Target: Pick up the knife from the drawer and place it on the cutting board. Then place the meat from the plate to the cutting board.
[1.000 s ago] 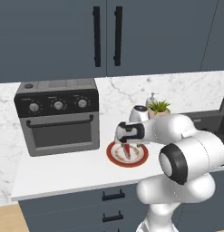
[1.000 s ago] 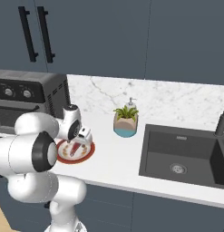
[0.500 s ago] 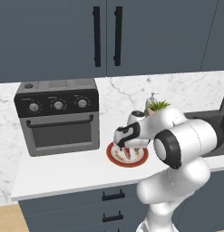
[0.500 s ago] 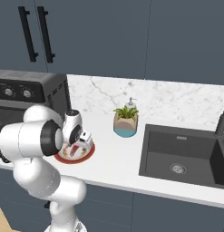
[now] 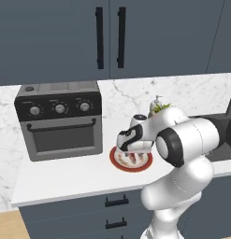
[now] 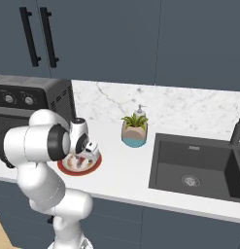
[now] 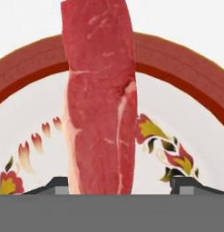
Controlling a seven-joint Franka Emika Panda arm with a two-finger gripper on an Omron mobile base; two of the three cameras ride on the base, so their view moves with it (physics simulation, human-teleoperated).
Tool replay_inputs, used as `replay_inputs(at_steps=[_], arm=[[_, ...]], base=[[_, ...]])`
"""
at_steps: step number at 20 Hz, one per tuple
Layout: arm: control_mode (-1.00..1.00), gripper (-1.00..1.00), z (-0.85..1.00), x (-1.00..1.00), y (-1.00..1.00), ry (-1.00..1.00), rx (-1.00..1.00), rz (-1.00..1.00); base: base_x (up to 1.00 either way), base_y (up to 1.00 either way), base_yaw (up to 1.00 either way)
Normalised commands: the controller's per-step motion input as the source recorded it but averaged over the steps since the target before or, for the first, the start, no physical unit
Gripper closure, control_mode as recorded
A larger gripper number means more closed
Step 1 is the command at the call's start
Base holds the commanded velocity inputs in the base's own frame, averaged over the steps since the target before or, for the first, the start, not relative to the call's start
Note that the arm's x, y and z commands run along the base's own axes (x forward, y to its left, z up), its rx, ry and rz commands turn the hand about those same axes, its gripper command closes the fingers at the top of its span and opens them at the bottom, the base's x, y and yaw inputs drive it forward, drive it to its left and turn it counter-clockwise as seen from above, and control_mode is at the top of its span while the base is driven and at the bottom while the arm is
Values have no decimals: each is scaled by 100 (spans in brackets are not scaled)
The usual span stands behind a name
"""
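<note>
Meat (image 7: pixel 100 99): one red raw strip with pale streaks, lying on the plate (image 7: pixel 186 86), its long axis running from 12 to 6 o'clock in the hand view and its far end reaching past the red rim onto the white background; in the left base view a small part of it (image 5: pixel 133 160) shows under the hand. Plate: round, red rim, cream centre with red and yellow floral pattern, resting on the white marble counter (image 5: pixel 65 175) near its front edge, at about 4 o'clock from the toaster oven (image 5: pixel 61 119). Gripper (image 7: pixel 118 186): lowered right over the plate, one dark finger tip (image 7: pixel 52 185) at the meat's 9 o'clock side and the other at its 3 o'clock side, the jaws spread with the strip between them; whether the pads touch the meat cannot be told. In the right base view the gripper (image 6: pixel 87 156) hangs over the plate's (image 6: pixel 94 168) centre. Surroundings: a small potted plant (image 6: pixel 134 130) and a soap dispenser (image 6: pixel 139 111) at roughly 2 o'clock from the plate, a dark sink (image 6: pixel 197 168) at 3 o'clock, dark blue-grey cabinets (image 5: pixel 107 37) above
</note>
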Motion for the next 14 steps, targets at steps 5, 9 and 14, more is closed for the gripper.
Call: replay_inputs(at_steps=[5,9,14], arm=[[-100,100,-11,0,8,3,0,0],[-100,100,-1,-16,3,0,0,0],[-100,100,65,-88,0,-8,4,0]], base=[[0,0,0],[0,0,0],[0,0,0]])
